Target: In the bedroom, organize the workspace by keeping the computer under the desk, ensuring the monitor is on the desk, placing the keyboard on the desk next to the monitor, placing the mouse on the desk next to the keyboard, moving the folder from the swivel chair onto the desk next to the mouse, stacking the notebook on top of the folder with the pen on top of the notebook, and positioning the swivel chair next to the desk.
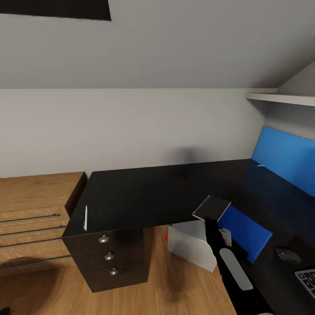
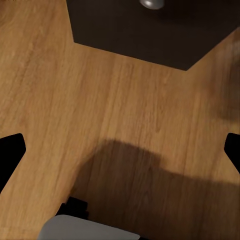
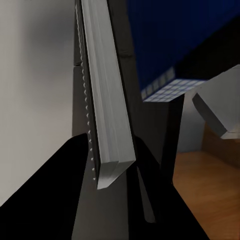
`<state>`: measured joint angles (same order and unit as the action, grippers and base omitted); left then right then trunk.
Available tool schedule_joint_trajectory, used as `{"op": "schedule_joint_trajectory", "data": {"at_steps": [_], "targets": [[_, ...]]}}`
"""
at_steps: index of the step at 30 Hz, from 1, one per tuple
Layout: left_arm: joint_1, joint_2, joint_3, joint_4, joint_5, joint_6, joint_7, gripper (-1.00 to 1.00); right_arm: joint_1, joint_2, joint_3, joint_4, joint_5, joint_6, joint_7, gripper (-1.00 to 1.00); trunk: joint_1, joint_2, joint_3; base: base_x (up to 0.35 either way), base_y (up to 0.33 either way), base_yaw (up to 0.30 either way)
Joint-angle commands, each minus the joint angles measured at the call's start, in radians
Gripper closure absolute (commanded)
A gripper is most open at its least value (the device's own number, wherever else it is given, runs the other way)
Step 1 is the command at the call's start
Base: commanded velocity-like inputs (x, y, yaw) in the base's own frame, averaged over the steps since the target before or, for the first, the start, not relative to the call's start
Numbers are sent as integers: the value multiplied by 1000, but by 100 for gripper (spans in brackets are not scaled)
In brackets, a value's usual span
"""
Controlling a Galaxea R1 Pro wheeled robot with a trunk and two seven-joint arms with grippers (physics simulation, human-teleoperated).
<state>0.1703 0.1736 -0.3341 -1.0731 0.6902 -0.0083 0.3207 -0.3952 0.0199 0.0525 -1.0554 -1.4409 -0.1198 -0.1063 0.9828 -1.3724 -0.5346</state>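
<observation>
My right gripper (image 1: 213, 220) is shut on the notebook (image 1: 212, 207), a thin grey rectangle held tilted over the black desk (image 1: 140, 197) at its inner corner. In the right wrist view the notebook (image 3: 106, 115) stands edge-on between the black fingers (image 3: 60, 185). The blue folder (image 1: 246, 232) stands on edge on the desk just right of it, with the mouse (image 1: 287, 254) and a corner of the keyboard (image 1: 307, 277) further right. The white pen (image 1: 85, 217) lies at the desk's left end. Under the desk stands the grey computer (image 1: 189, 243). My left gripper (image 2: 120, 150) hangs open over the wood floor.
The dark three-drawer unit (image 1: 109, 257) supports the desk's left end; its knob (image 2: 151, 3) is in the left wrist view. A light wooden drawer cabinet (image 1: 35, 205) stands to its left. A blue wall panel (image 1: 286, 158) and a white shelf (image 1: 284, 99) are at the right.
</observation>
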Motion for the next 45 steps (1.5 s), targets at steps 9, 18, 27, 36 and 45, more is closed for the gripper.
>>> {"op": "schedule_joint_trajectory", "data": {"at_steps": [9, 18, 27, 36, 45], "targets": [[0, 1, -3, -2, 8, -1, 6, -100, -1, -1, 1, -2, -10, -7, -4, 100, 0, -1, -6, 0, 0, -196], [0, 0, -3, -2, 8, -1, 7, -100, 0, -1, 1, -2, -10, -7, -4, 100, 0, -1, -11, 0, 0, -230], [0, 0, -3, -2, 8, -2, 6, -100, -1, -1, 1, -2, -10, -7, -4, 100, 0, -1, -13, 135, 0, -64], [0, 0, -4, -2, 8, -2, 6, -100, 0, 0, 1, -2, -9, -9, -4, 100, 0, -1, -13, 38, 0, -4], [0, -1, -3, -2, 7, -2, 6, -100, 0, 2, 2, -2, -9, -10, -9, 100, 0, -1, -13, 3, 0, 0]]}}
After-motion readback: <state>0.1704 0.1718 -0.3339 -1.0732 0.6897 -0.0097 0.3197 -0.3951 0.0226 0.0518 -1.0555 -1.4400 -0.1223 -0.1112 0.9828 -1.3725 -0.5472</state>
